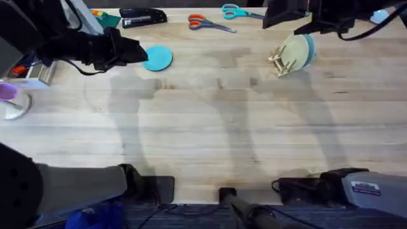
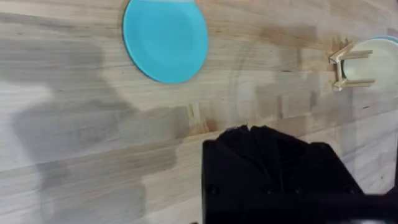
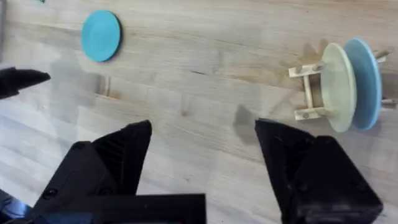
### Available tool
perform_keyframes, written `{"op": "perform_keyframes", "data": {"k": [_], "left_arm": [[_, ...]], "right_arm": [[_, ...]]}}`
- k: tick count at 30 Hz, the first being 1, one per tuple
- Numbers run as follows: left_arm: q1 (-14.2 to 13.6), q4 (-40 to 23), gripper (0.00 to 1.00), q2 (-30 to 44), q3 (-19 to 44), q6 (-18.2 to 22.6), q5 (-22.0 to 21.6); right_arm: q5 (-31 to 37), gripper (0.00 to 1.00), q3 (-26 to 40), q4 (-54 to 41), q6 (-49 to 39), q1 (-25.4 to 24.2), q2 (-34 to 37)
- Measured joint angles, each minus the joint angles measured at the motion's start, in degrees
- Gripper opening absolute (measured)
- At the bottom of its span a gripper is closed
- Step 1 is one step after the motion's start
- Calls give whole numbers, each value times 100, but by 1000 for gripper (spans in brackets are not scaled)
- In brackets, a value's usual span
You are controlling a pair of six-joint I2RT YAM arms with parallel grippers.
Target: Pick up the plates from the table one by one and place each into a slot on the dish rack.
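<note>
Left gripper [image 1: 137,52] hovers at the far left of the table [image 1: 210,133], just beside the teal plate [image 1: 158,58], which lies flat on the wood; its fingers are closed. Far right, the dish rack [image 1: 283,62] already holds the pale yellow plate [image 3: 336,87] on edge in a slot, with a light blue plate [image 3: 364,84] behind it. Right gripper [image 3: 202,165] hangs above with jaws spread wide, holding nothing. Two plates seem racked, and the teal one is left.
</note>
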Motion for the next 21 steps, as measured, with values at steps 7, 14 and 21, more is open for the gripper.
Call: {"op": "perform_keyframes", "data": {"k": [7, 14, 21], "left_arm": [[14, 356, 40, 32, 0, -78, 206], [210, 903, 40, 236, 2, -426, 607], [240, 915, 40, 981, 384, -752, 755]], "right_arm": [[0, 995, 0, 0, 0, 0, 0], [0, 996, 0, -2, 0, 0, 0], [2, 995, 0, -2, 1, 0, 0]]}}
